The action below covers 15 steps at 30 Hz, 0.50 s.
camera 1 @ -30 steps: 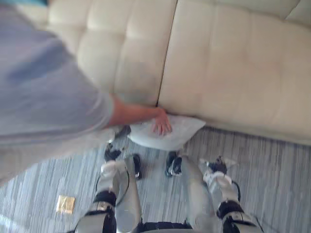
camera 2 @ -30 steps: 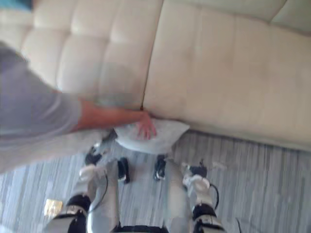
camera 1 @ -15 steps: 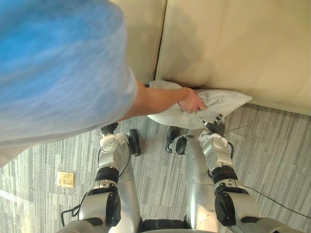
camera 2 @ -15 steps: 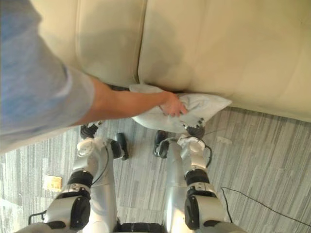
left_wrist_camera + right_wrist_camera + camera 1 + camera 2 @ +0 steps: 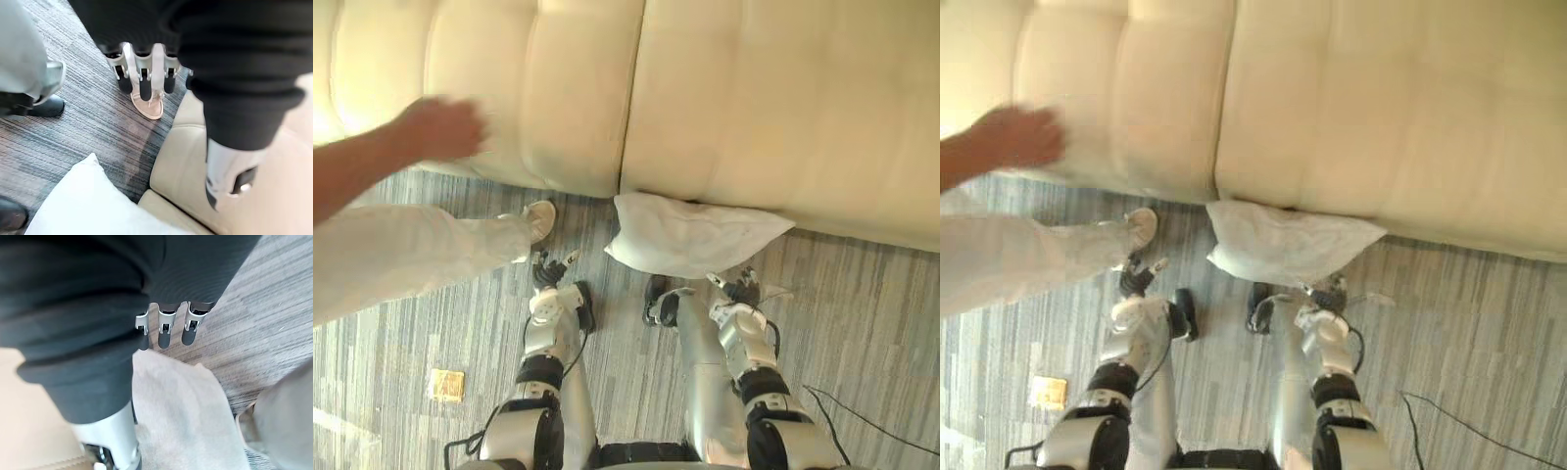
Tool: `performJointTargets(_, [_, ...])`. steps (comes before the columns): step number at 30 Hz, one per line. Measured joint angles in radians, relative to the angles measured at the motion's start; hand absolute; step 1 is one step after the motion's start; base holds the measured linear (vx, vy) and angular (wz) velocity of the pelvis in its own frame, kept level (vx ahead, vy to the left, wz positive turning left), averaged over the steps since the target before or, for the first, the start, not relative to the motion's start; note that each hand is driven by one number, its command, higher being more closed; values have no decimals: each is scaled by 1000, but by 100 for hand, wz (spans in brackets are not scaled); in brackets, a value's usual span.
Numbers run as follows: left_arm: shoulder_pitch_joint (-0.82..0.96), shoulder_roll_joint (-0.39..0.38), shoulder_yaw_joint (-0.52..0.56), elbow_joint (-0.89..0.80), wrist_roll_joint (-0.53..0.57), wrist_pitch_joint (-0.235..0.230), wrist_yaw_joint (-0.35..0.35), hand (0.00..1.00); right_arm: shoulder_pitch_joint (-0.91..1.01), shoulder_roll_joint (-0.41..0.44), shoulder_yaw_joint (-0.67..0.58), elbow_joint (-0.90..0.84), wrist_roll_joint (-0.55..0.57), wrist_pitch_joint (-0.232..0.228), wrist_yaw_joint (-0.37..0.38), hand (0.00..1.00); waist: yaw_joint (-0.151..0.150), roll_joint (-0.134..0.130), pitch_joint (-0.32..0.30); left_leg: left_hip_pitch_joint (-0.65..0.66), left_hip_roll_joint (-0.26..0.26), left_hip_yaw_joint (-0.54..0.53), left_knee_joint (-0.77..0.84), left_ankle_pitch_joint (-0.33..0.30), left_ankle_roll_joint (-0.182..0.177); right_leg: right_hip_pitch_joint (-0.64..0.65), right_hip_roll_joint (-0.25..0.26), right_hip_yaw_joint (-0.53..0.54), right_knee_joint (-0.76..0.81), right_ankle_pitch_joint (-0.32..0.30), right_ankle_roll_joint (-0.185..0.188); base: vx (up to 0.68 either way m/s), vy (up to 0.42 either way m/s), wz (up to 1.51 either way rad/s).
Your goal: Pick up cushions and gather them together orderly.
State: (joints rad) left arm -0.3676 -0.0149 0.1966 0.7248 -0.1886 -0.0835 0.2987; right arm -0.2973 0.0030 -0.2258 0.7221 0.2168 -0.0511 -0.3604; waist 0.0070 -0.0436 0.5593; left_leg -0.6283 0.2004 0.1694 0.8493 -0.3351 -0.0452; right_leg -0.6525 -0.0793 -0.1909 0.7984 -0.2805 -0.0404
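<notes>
A white cushion point(image 5: 690, 235) lies on the grey carpet, its back edge against the foot of the cream sofa point(image 5: 754, 117). My right hand point(image 5: 736, 287) hangs just in front of the cushion's near edge, apart from it, fingers point(image 5: 166, 330) relaxed and holding nothing. The cushion point(image 5: 181, 406) shows past them in the right wrist view. My left hand point(image 5: 548, 269) hangs to the cushion's left, open and empty, its fingers point(image 5: 142, 73) pointing at the floor. A corner of the cushion point(image 5: 88, 205) appears in the left wrist view.
A person stands at the left: an arm point(image 5: 411, 137) raised before the sofa, a pale trouser leg point(image 5: 411, 264) and a light shoe point(image 5: 540, 217) close to my left hand. A small tan square point(image 5: 445, 384) lies on the carpet at the lower left.
The person has let go of the cushion and pulled the arm back to the left. The cushion now rests alone by the sofa. The camera has shifted.
</notes>
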Motion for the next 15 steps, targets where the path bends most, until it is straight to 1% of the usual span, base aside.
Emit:
performJointTargets(3, [74,3,-23,0,1,0,-21,0,70,1,4,0,0,0,11,0,1,-7,-4,125,-8,25,-84,19,0,116,2,1,-81,16,9,50,58,-8])
performJointTargets(6, [153,11,-38,5,1,0,-30,0,139,3,16,1,-1,1,34,0,4,-19,-15,243,-17,47,-178,40,-2,224,-3,-12,-163,27,22,90,35,-10])
performJointTargets(8, [211,26,-39,40,5,1,-47,0,204,20,14,6,-3,2,45,0,9,-36,-76,306,-18,68,-242,52,-11,275,-11,-28,-214,32,21,152,13,-17])
performJointTargets(9, [249,35,-39,69,11,1,-50,0,242,35,13,15,-5,1,50,0,8,-44,-124,336,-18,73,-275,58,-17,301,-9,-36,-243,37,19,250,-20,-10])
performJointTargets(10, [276,36,-38,95,13,2,-52,0,281,43,12,23,-9,1,58,0,5,-44,-163,369,-19,73,-308,62,-24,334,-5,-44,-274,40,19,273,-39,-1])
performJointTargets(11, [292,32,-34,113,17,1,-60,0,306,46,10,42,-21,1,66,0,5,-43,-193,390,-20,75,-331,65,-30,354,-2,-50,-292,49,12,232,-38,3])
performJointTargets(12, [314,29,-29,137,25,2,-67,0,337,49,6,67,-23,3,74,0,8,-39,-240,423,-21,80,-366,68,-36,381,4,-52,-325,52,13,219,-23,-4])
performJointTargets(13, [327,27,-29,150,33,2,-69,0,348,53,-3,77,-23,1,80,0,8,-35,-259,443,-22,85,-386,70,-39,398,7,-52,-341,54,14,217,-6,-9])
performJointTargets(15, [347,13,-22,197,53,3,-79,0,371,52,-30,91,-24,1,88,0,8,-14,-315,512,-23,103,-450,77,-47,457,19,-50,-398,66,19,233,14,-16])
